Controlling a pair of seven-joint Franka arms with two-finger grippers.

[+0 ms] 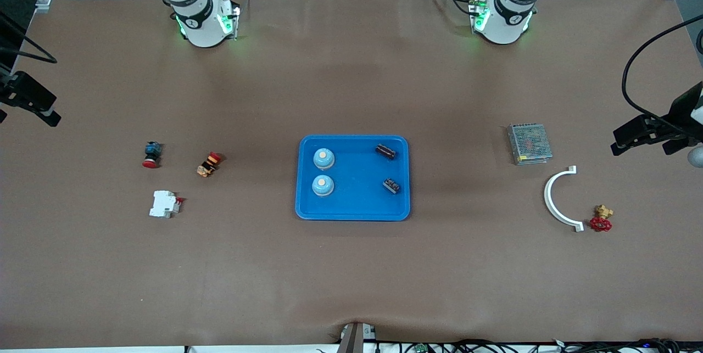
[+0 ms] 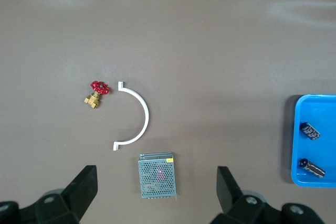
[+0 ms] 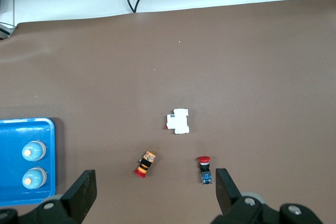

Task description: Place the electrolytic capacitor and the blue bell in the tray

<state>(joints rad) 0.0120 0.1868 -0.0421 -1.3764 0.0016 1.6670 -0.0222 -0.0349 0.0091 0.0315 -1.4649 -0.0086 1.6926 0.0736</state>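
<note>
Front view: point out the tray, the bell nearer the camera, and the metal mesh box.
tray (image 1: 354, 199): front view, bare blue floor.
nearer bell (image 1: 323, 185): front view, its dome top.
metal mesh box (image 1: 529, 143): front view, middle of its perforated lid.

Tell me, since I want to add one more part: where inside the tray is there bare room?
The tray is bare down its middle, between the two blue bells and the two capacitors, and along the rim nearest the front camera. Its two ends are crowded. Both arms wait, grippers open.
</note>
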